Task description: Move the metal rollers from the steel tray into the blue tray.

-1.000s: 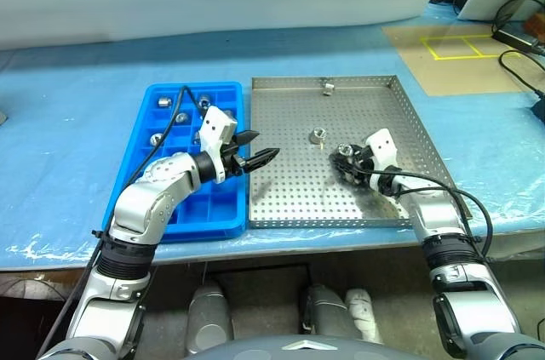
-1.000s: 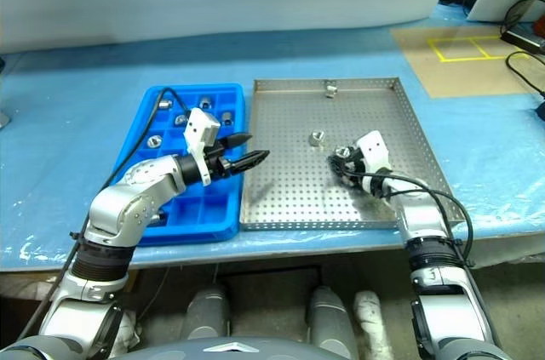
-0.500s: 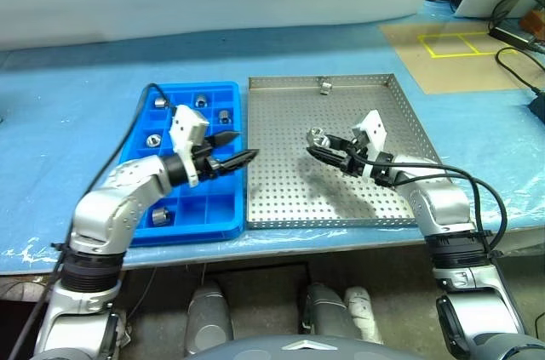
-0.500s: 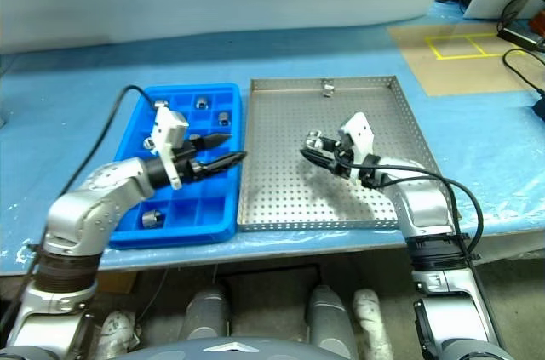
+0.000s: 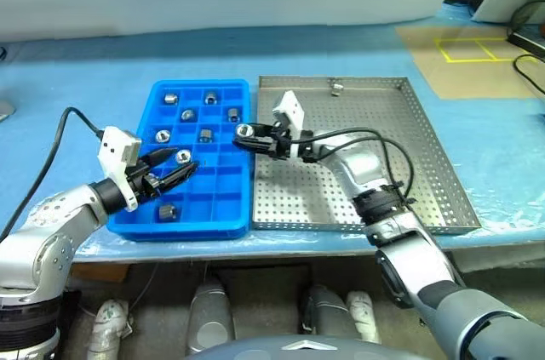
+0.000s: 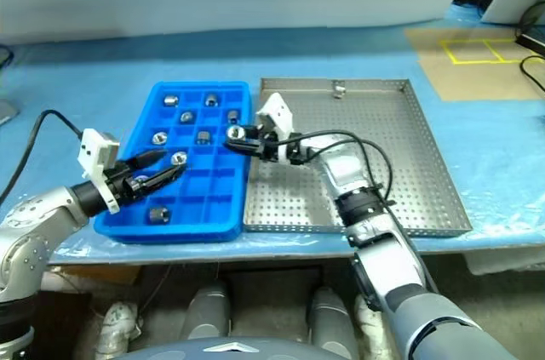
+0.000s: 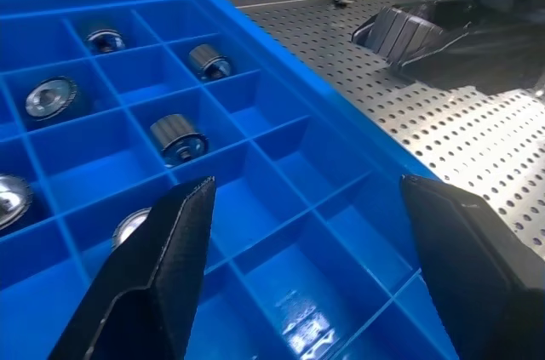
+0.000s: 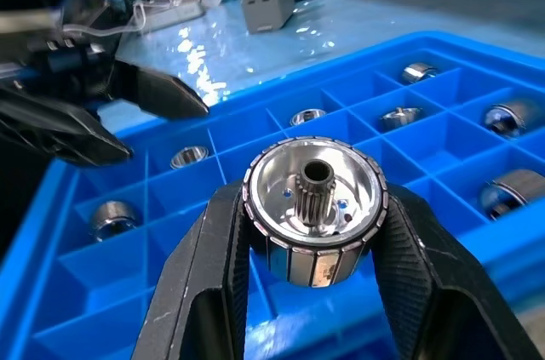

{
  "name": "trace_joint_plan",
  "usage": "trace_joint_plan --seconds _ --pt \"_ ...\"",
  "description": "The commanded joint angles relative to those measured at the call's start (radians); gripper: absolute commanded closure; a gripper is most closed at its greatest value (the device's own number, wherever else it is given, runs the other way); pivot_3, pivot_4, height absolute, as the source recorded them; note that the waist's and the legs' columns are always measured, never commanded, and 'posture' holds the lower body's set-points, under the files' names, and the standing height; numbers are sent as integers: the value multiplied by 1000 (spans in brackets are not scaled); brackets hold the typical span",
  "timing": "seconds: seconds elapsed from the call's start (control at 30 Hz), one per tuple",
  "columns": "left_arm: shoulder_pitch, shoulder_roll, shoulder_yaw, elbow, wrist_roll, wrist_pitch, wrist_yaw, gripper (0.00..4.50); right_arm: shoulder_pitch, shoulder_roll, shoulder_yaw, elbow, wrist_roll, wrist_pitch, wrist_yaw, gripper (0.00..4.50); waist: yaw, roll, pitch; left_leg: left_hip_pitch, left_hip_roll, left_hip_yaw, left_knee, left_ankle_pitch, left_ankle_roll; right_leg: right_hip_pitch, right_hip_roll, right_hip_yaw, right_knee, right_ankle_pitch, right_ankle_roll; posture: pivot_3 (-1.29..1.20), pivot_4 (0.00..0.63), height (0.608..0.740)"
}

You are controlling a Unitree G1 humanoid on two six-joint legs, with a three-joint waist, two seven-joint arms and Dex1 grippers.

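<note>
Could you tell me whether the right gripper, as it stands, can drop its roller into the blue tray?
Probably yes: the right gripper holds the roller over the blue tray; open cells lie below.

head stereo: high, looking down | wrist views: close, level | shared: blue tray [image 5: 223, 207]

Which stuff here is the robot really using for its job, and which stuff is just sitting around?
For the job:
- small shiny silver roller, held in the right tool
- bright blue plastic compartment tray
- big perforated steel tray, one roller left at its far rim
- open left tool

Just lying about:
- brown board with yellow tape squares
- blue table cover
</note>
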Motion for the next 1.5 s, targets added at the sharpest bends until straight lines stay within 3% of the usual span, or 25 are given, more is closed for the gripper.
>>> trace_joint_plan --seconds 0.03,0.27,0.47,0.57,0.77,0.87,0.97,1.13,1.23,1.5 --pt "37 -22 19 -86 -21 -13 40 836 -30 51 1 79 -15 -74 21 2874 10 0 0 0 0 0 0 0 0 0 0 0 0 0 0 301 150 740" --pt "51 -56 0 -128 -34 -10 90 836 -85 115 -17 293 -88 -191 -36 2874 16 0 0 0 1 -5 0 1 -2 1 0 -3 3 -1 -2 326 150 740" --pt "31 -62 -44 -121 -28 -12 93 836 -103 97 -70 306 -74 -195 -48 874 22 0 0 3 1 -8 1 2 -3 4 0 -4 4 -1 -2 284 150 740" --pt "5 -56 -66 -100 -25 -12 84 836 -80 61 -103 215 -42 -151 -26 874 29 0 0 2 1 -8 1 2 -3 5 1 -5 4 -1 -2 249 150 740" --pt "-92 -68 -147 -23 -6 -25 42 836 28 -138 -200 -114 49 20 27 874 35 0 0 1 1 -9 1 4 -7 5 3 -4 3 -1 -2 150 150 740" --pt "-141 -84 -197 26 10 -42 18 836 74 -235 -252 -165 43 30 -8 874 31 0 0 2 0 -9 1 5 -7 5 3 -4 3 -1 -2 93 150 740" --pt "-192 -99 -242 77 29 -56 -4 836 127 -283 -270 -145 9 8 -49 874 11 -1 0 3 1 -9 1 6 -9 5 3 -3 4 -1 -2 55 150 740" --pt "-257 -108 -280 128 48 -70 -39 836 160 -255 -237 -96 -59 -67 -132 874 -31 -1 0 5 1 -8 1 6 -10 5 4 -2 5 -1 -2 27 150 740" --pt "-277 -109 -289 144 59 -73 -46 836 117 -198 -264 4 -53 -109 -198 874 -48 -1 -1 5 1 -8 1 6 -10 5 4 -1 5 -1 -2 27 150 740" --pt "-262 -105 -281 127 69 -65 -41 836 0 -169 -268 339 -132 -313 -327 874 -42 -1 -1 3 0 -8 2 6 -8 5 3 -2 4 -1 -2 60 150 740"
